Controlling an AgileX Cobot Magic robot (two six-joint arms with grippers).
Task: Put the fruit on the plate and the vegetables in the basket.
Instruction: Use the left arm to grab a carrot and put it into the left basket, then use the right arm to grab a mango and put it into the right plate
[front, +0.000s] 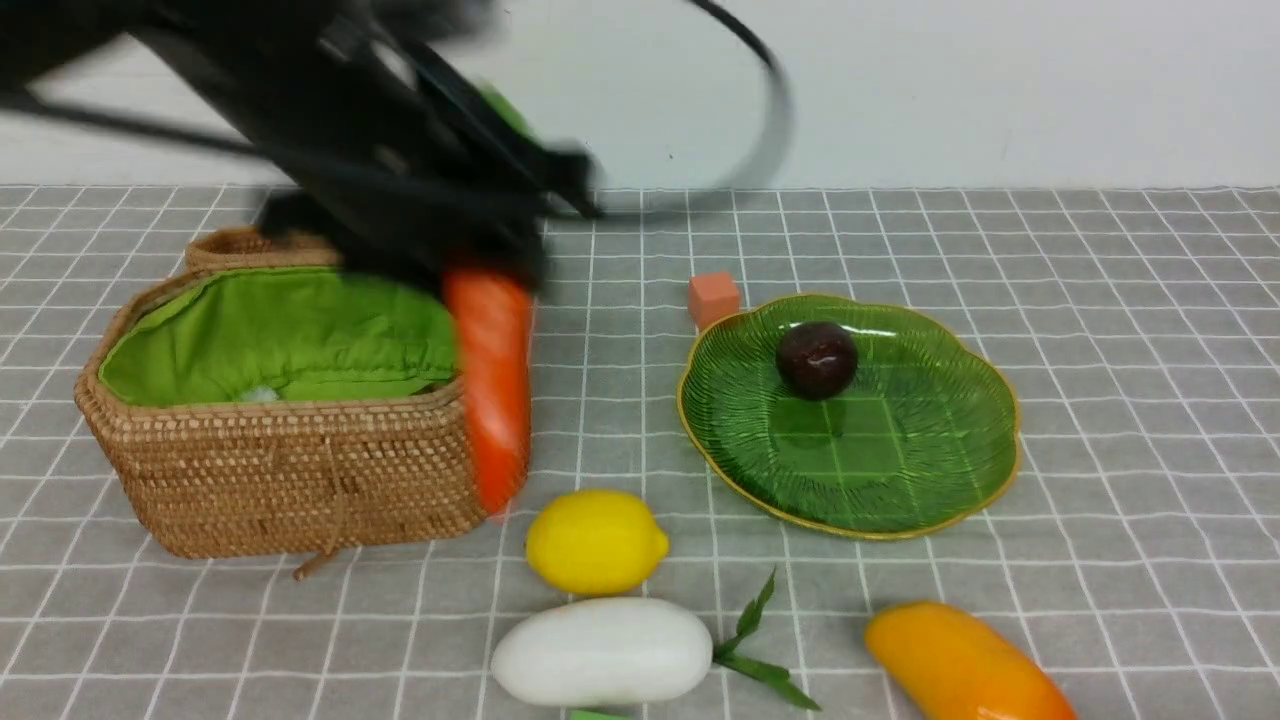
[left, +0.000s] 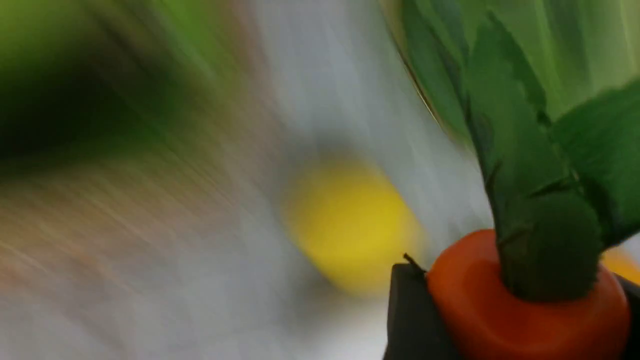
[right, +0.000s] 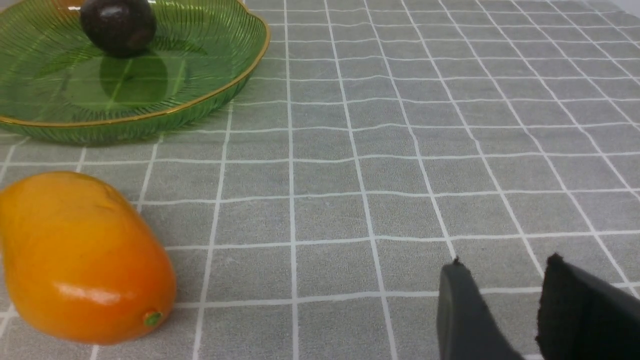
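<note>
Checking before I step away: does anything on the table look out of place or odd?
An orange cube sits by the plate's far rim, neither fruit nor vegetable. The carrot hangs upright from the left gripper at the basket's right edge, not yet inside.

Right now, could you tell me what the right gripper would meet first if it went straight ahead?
The right gripper likely meets only tablecloth; mango and plate lie off to one side.

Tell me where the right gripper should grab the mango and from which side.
Grip the mango across its middle, coming from above with the right gripper. It lies flat, long and rounded, so its narrow width probably suits the jaws best.
</note>
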